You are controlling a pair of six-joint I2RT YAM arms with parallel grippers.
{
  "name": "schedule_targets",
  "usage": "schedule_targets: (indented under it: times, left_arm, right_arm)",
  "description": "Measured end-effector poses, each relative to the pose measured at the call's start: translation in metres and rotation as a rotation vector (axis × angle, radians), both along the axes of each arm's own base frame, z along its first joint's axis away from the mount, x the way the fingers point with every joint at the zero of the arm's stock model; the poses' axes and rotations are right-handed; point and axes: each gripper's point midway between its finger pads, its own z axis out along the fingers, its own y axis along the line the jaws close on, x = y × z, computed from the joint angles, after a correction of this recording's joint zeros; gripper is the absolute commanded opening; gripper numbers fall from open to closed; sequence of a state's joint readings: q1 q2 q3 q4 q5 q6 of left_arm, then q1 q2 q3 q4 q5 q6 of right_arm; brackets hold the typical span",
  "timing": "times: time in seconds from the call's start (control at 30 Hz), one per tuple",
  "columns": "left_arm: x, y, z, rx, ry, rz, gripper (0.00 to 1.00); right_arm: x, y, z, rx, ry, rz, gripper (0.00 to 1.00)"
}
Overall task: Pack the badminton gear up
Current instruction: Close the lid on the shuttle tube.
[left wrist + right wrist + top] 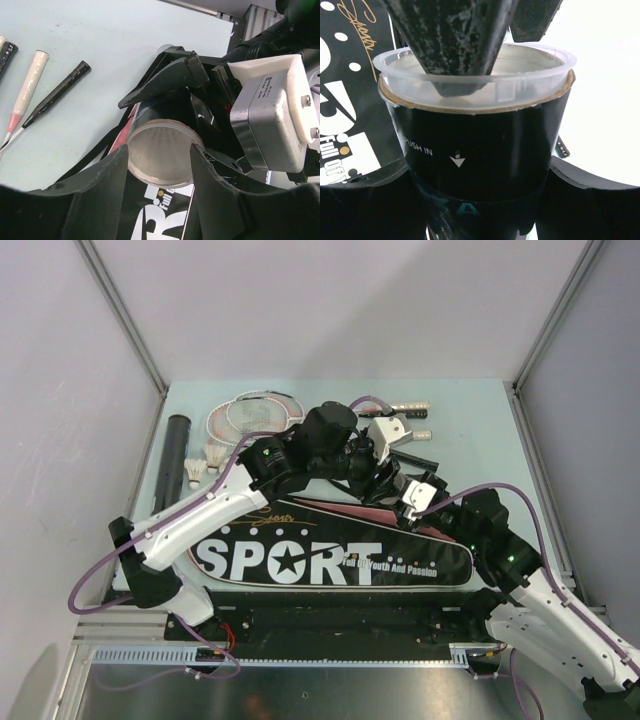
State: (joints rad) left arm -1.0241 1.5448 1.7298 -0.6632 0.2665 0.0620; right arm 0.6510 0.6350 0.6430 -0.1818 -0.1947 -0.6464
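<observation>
Right hand (480, 192) clamps tube (485, 135); left hand (159, 152) apart astride its cap (540, 67) (far end hidden).

Badminton gear spread across the worktop (470, 430).
Pink-and-white rackets (250, 415) flat at far edge; white shuttlecocks (205, 462) beside dark tube (172, 465), left; capped tube (480, 145), clear-lidded, over black bag (330, 560).
</observation>
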Motion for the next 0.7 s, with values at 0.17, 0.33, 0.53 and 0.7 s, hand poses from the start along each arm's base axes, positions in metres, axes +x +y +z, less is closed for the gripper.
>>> schedule_targets:
  times: [0.17,0.33,0.53,0.7]
  left_arm:
    - [-0.001,-0.004,-0.003,-0.003,0.012,-0.014,0.59]
    - [0.002,-0.010,-0.009,0.006,0.021,-0.017,0.59]
    - [0.011,-0.022,-0.020,0.031,0.045,-0.014,0.58]
    - [0.018,-0.026,-0.025,0.018,0.032,0.005,0.57]
  right_arm:
    - [-0.002,-0.002,0.000,0.004,0.003,-0.002,0.13]
    - [0.000,-0.008,-0.003,-0.006,-0.008,-0.022,0.12]
    - [0.004,-0.018,-0.011,-0.033,-0.034,-0.056,0.12]
    - [0.012,-0.022,-0.014,-0.016,-0.052,-0.092,0.11]
